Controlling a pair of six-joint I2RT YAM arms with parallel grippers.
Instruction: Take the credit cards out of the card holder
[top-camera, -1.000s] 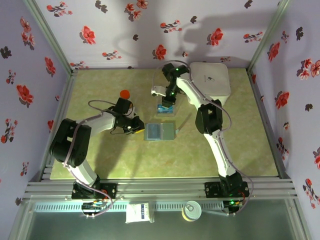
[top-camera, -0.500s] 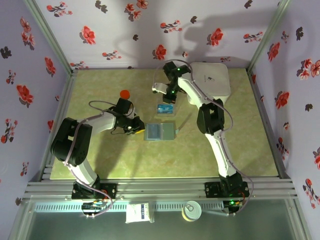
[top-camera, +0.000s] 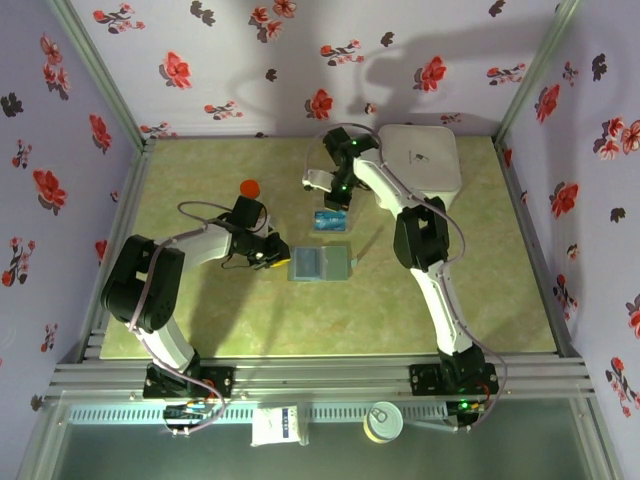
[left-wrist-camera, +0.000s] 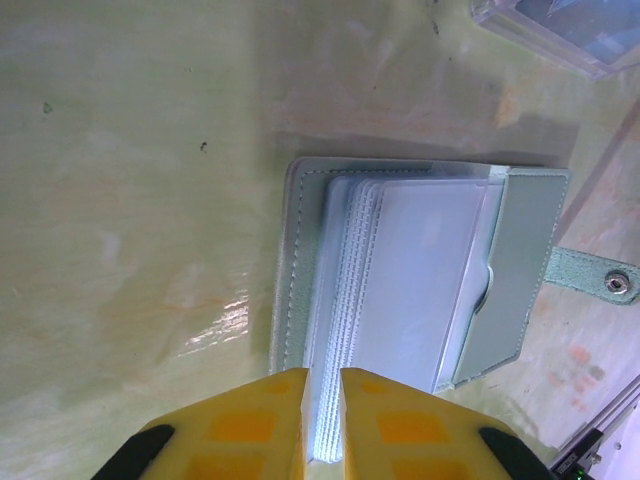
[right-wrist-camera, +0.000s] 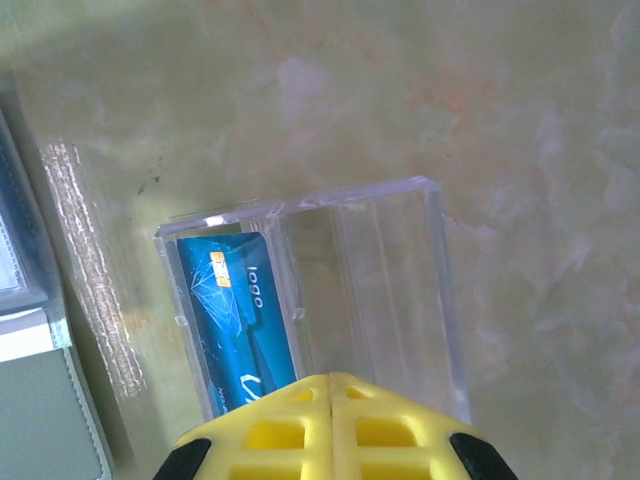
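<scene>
Seen from above, the card holder (top-camera: 320, 263) lies open and flat on the green table (top-camera: 200, 320). The left gripper (top-camera: 271, 255) is at its left edge. The right gripper (top-camera: 335, 205) is just past its far edge, over a clear plastic case (top-camera: 331, 220). A white box (top-camera: 420, 160) sits well beyond the holder to the right, and a small red-orange round thing (top-camera: 250, 188) lies beyond it to the left. The overhead view is too coarse to show how either pair of jaws stands, but the wrist cameras are close enough. In the left wrist view the yellow fingers (left-wrist-camera: 250, 425) are nearly together, pinching the near edge of the clear sleeves (left-wrist-camera: 420, 280) stacked inside the holder. The holder's flap carries a strap (left-wrist-camera: 590, 278) with a snap. The top sleeve looks pale, and I cannot tell whether a card sits in it. In the right wrist view that gripper's fingers are pressed together with nothing between them, above the clear case. A blue card (right-wrist-camera: 240, 320) lies in the part of the case nearest the holder.
</scene>
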